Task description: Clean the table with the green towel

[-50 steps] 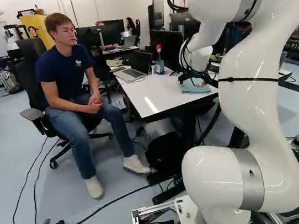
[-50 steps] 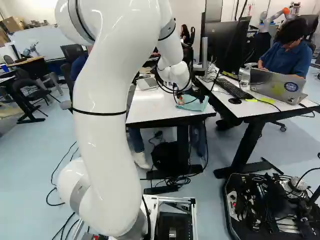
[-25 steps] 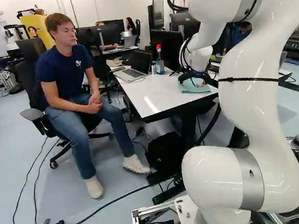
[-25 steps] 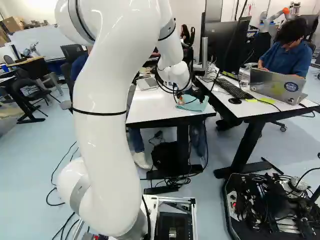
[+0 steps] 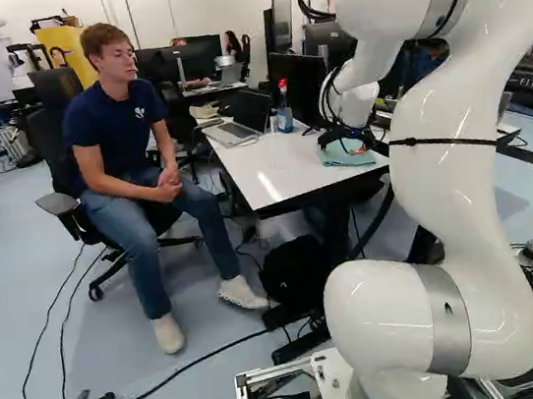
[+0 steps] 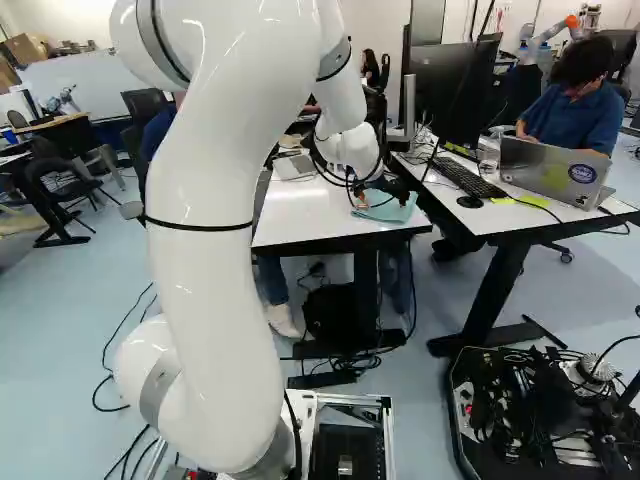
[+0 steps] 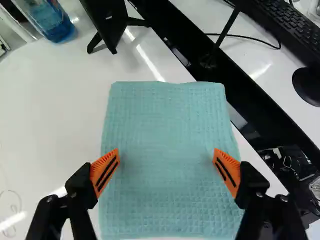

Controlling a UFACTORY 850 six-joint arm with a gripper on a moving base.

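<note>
One tool gapes wide — gripping nothing — over the green towel near the table's edge.

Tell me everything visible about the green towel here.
The towel is pale blue-green and roughly square, with a fine waffle texture like woven cloth. It lies spread nearly flat on the white table, close to the edge facing the neighbouring desk. The open gripper has a finger at each of two opposite sides; whether they touch it is unclear.

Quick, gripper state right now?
Gripper: open, fingers spread wide over the green towel, holding nothing; whether the tips touch the cloth, I can't tell.
</note>
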